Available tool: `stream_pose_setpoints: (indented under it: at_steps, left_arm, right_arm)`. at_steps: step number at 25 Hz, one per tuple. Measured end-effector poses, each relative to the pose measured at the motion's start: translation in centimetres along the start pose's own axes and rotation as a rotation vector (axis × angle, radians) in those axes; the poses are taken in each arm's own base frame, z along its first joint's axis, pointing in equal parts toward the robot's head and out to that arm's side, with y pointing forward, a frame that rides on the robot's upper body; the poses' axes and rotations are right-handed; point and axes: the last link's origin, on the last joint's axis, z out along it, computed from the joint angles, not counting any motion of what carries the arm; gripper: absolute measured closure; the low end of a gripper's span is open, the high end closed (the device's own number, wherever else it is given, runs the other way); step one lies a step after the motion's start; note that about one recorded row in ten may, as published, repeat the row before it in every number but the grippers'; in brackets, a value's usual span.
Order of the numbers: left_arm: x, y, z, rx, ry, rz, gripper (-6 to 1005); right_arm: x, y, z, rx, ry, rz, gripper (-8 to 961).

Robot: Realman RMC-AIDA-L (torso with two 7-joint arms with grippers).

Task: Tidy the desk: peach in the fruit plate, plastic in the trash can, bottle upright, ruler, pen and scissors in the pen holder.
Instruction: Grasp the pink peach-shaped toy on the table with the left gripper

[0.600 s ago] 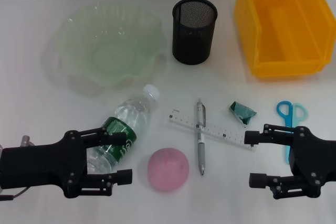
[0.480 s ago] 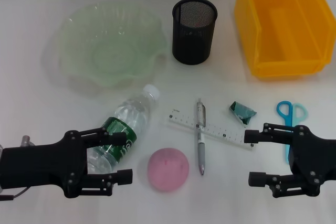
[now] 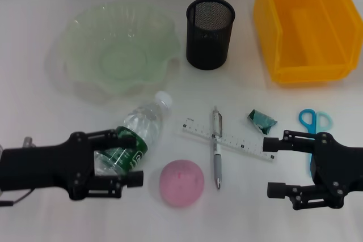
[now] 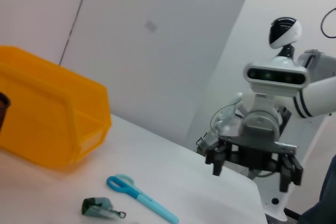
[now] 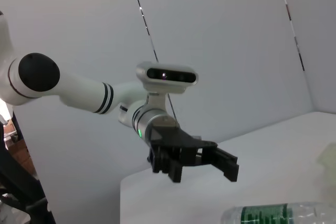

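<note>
Head view: white desk (image 3: 34, 111). Far left, fruit plate (image 3: 116, 55): pale green translucent glass, wavy scalloped rim, nothing in it. Far centre, pen holder (image 3: 210, 33): black wire-mesh cylinder, upright, nothing visible inside. Far right, trash can (image 3: 303, 24): yellow hard-plastic bin, rectangular, open top, nothing visible inside.

Loose items, all on desk surface:
- bottle (image 3: 139, 134): clear ribbed plastic, white cap, green label, lying on its side, cap pointing far-right, near end below left gripper.
- peach (image 3: 181, 182): pink, round, matte, near centre, just right of left gripper.
- ruler (image 3: 227, 139): flat, white, printed scale, lying diagonally; pen (image 3: 216, 145) crossing over it, silver barrel, tip pointing near.
- plastic (image 3: 262, 121): small crumpled dark-green wrapper, just far of ruler's right end.
- scissors (image 3: 311, 123): blue handle loops, far of right gripper, blades hidden under it.

Left gripper (image 3: 127, 160): near left, black, fingers spread wide hovering well above bottle body; not touching it, no grip visible.
Right gripper (image 3: 272, 165): near right, black, fingers spread wide, holding nothing, hovering just near of ruler's right end.

Left wrist view: bin, scissors, wrapper, plus right gripper farther off with fingers apart.
</note>
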Motion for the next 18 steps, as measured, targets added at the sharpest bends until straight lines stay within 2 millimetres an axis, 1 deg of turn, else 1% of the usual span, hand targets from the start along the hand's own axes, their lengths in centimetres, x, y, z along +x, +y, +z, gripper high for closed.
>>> stream_pose_setpoints:
  at_steps: [2,3,4,5,7,8,9,10,11,12,13,14,15,16,17,18]
  left_arm:
    - [1.2,-0.7,0.1,0.012,-0.021,-0.04,170]
    - [1.9,-1.2,0.1,0.024,-0.035,-0.063,170]
    - [2.6,-1.6,0.2,0.034,-0.049,-0.086,170]
    - [3.4,-2.1,0.3,0.046,-0.067,-0.107,170]
    - [5.7,-3.0,1.2,0.043,-0.131,-0.139,171]
    - [5.7,-3.0,1.2,0.043,-0.131,-0.139,171]
    - [6.4,-3.2,1.6,0.038,-0.151,-0.139,171]
    - [6.9,-3.3,1.9,0.033,-0.165,-0.142,171]
    - [7.5,-3.5,2.3,0.028,-0.186,-0.139,171]
    - [8.7,-3.7,3.5,0.017,-0.24,-0.128,171]
    - [8.7,-3.7,3.5,0.017,-0.24,-0.128,172]
    - [8.7,-3.7,3.5,0.017,-0.24,-0.128,172]
    - [9.8,-3.9,5.2,0.004,-0.32,-0.094,172]
    - [10.2,-4.0,6.0,0.002,-0.357,-0.069,172]
    - [10.2,-4.0,6.0,0.002,-0.357,-0.069,172]
    - [10.4,-4.0,6.8,-0.003,-0.392,-0.045,172]
  right_arm:
    - [0.2,0.1,-0.6,0.018,0.003,0.003,136]
    - [0.2,0.1,-0.6,0.018,0.003,0.003,136]
    - [0.4,0.3,-1.1,0.034,0.006,0.007,136]
    - [0.4,0.3,-1.1,0.034,0.006,0.007,136]
    - [0.9,0.4,-2.0,0.086,0.005,0.01,137]
    - [0.9,0.4,-2.0,0.086,0.005,0.01,137]
    - [1.3,0.6,-2.5,0.116,0.005,0.018,137]
    - [1.3,0.6,-2.5,0.116,0.005,0.018,137]
    - [1.5,0.7,-2.6,0.125,0.006,0.023,137]
    - [2.0,0.9,-3.3,0.149,0.016,0.038,137]
    - [2.0,0.9,-3.3,0.149,0.016,0.038,137]
    - [2.4,1.2,-4.1,0.183,0.026,0.052,137]
    - [2.4,1.2,-4.1,0.183,0.026,0.052,137]
    - [2.7,1.3,-4.6,0.2,0.03,0.059,137]
    - [2.9,1.5,-5.1,0.222,0.03,0.067,137]
    - [3.1,1.8,-5.6,0.244,0.031,0.075,137]
